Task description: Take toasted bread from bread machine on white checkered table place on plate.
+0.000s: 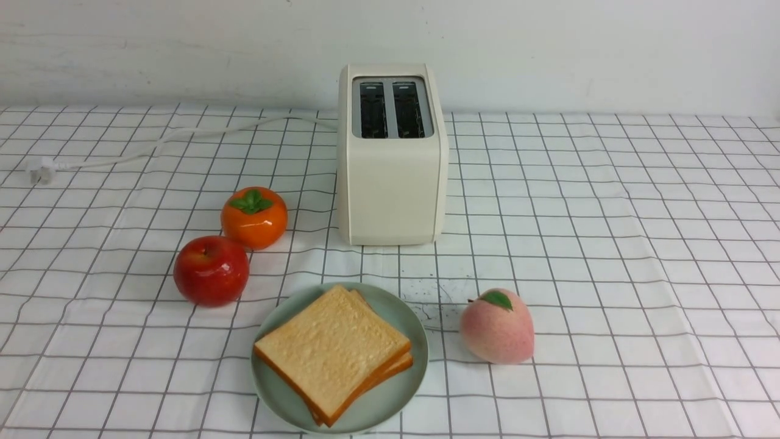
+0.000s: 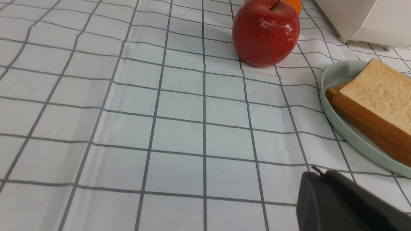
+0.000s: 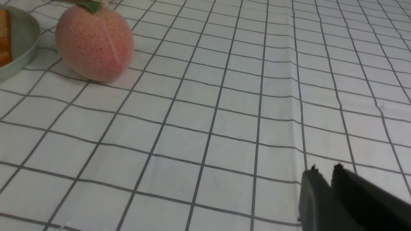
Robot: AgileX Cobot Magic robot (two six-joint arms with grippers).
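Note:
Two slices of toasted bread (image 1: 332,350) lie stacked on the mint-green plate (image 1: 420,353) at the front middle of the white checkered table (image 1: 609,244). The cream bread machine (image 1: 390,177) stands behind the plate, and both of its dark slots are empty. Neither gripper shows in the front view. My left gripper (image 2: 319,173) is shut and empty, low over the cloth to the left of the plate (image 2: 340,72) and the toast (image 2: 379,93). My right gripper (image 3: 324,168) is slightly open and empty over bare cloth, right of the plate (image 3: 19,41).
A red apple (image 1: 211,270) and an orange persimmon (image 1: 254,217) sit left of the bread machine. A pink peach (image 1: 496,326) sits just right of the plate. A white cord (image 1: 152,146) runs to a plug (image 1: 39,171) at the far left.

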